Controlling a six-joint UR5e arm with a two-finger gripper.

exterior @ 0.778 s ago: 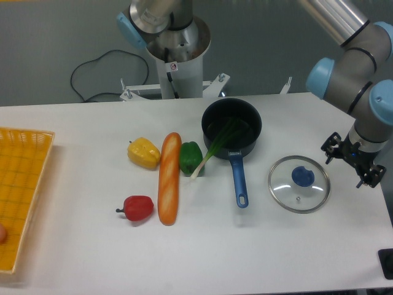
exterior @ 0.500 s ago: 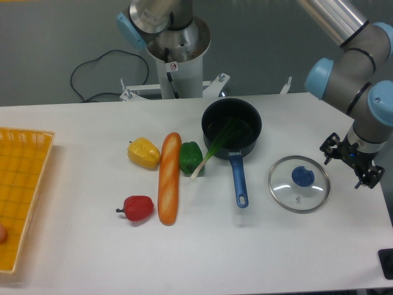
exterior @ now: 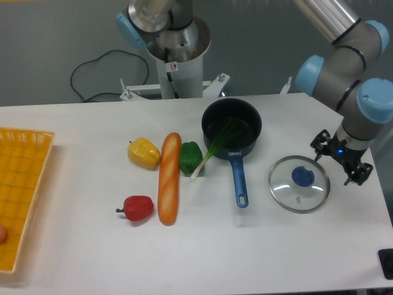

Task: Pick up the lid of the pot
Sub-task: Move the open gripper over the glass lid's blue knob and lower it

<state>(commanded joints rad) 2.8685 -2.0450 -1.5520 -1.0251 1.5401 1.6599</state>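
The pot lid (exterior: 284,188) lies on the bench (exterior: 184,258), right of centre; the end effector (exterior: 338,161), fingers spread, is at its upper right. Proper grasping calls for centring over the blue knob (exterior: 303,176), descending squarely and closing evenly.

one lid (exterior: 299,195), one pan (exterior: 215,118), three peppers (exterior: 138,209), one baguette (exterior: 169,178), one leek (exterior: 215,147), one basket (exterior: 21,184)

pot lid (exterior: 285,190): clear | knob (exterior: 303,176): blue | pan (exterior: 214,120): black | handle (exterior: 239,181): blue | pepper (exterior: 138,208): red | gripper (exterior: 336,161): black, perhaps dark grey
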